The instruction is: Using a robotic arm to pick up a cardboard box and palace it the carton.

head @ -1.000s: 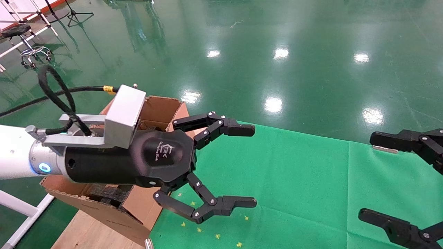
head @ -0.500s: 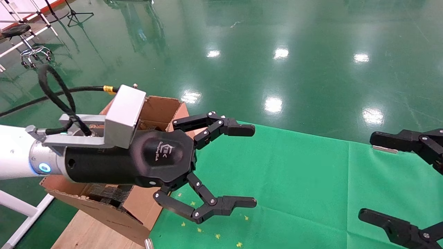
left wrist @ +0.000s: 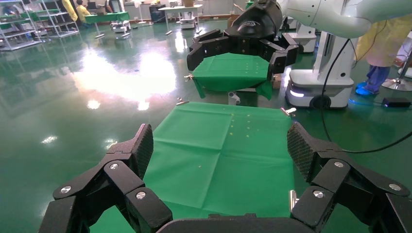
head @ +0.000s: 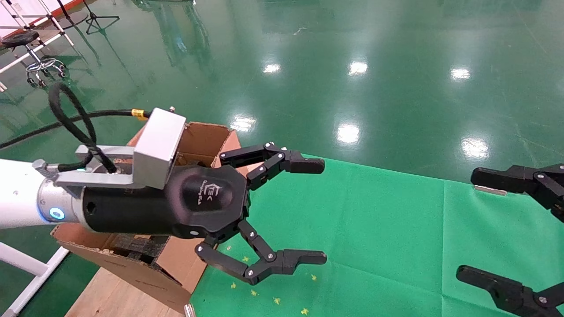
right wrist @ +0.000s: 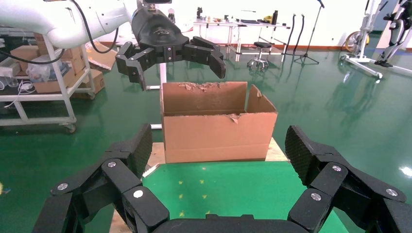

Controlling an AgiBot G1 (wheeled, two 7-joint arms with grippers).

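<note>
Left gripper (head: 324, 211) was spread wide, nothing between its fingers; it hung in the air on the robotic arm (head: 17, 193) just past the carton's near end, over the left part of the green cloth (head: 374, 229); from the right wrist view that same gripper (right wrist: 175, 60) sat above the carton's (right wrist: 216, 124) open top, empty; right gripper (head: 467, 224) was also wide and empty, low at the right edge of the head view over the cloth, looked parked; carton (head: 207, 141) stood on a wooden board (head: 110, 299) at the cloth's left end, flaps upright, top edges ragged; dark stuff showed inside its near end in the head view, too hidden by the arm to name.

Cardboard box was not visible in any view; cloth looked bare apart from small yellow specks (head: 275, 300); box may have been already down inside the carton, but the interior was mostly hidden, so cannot tell.

Progress judgement: either the drop was done and the arm was clear of the carton, or the pick was not yet begun; an empty wide claw right by the carton leaned toward done; nothing left on the cloth to fetch, as far as shown.
</note>
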